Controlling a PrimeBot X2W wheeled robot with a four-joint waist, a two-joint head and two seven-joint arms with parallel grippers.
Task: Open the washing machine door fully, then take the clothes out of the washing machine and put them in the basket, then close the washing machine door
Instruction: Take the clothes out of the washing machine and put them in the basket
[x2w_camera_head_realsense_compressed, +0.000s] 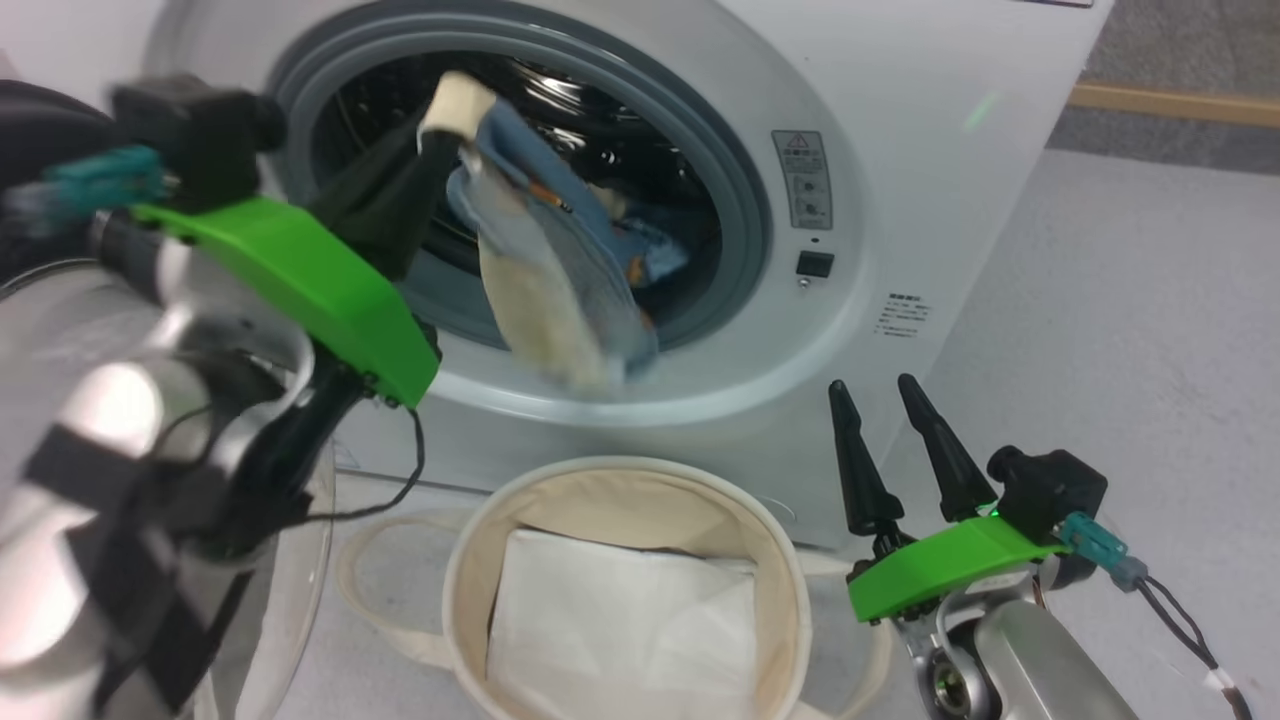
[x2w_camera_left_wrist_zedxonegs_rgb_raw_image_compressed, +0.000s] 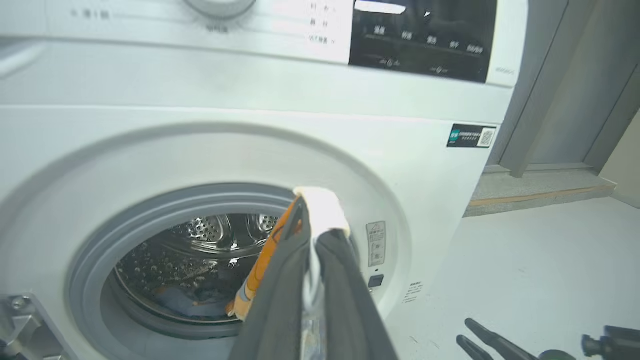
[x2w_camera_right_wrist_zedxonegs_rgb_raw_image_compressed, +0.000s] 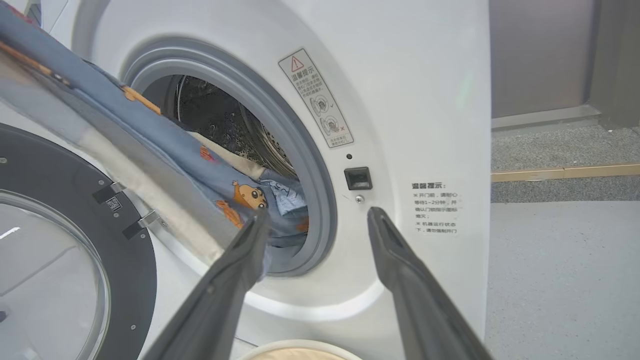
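Basket (x2w_camera_head_realsense_compressed: 620, 468) holds white sheet (x2w_camera_head_realsense_compressed: 620, 620); clothes (x2w_camera_head_realsense_compressed: 560, 270) trail from washing machine (x2w_camera_head_realsense_compressed: 900, 150), pinched by left gripper (x2w_camera_head_realsense_compressed: 440, 135); right gripper (x2w_camera_head_realsense_compressed: 872, 385) spread, empty.

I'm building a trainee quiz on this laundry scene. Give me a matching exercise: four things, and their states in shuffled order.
Things: 1 left gripper; 2 right gripper; 3 basket; 4 door.
States: A swung open; B shut on clothes; C open and empty; D holding a white sheet.
Pairs: 1-B, 2-C, 3-D, 4-A.
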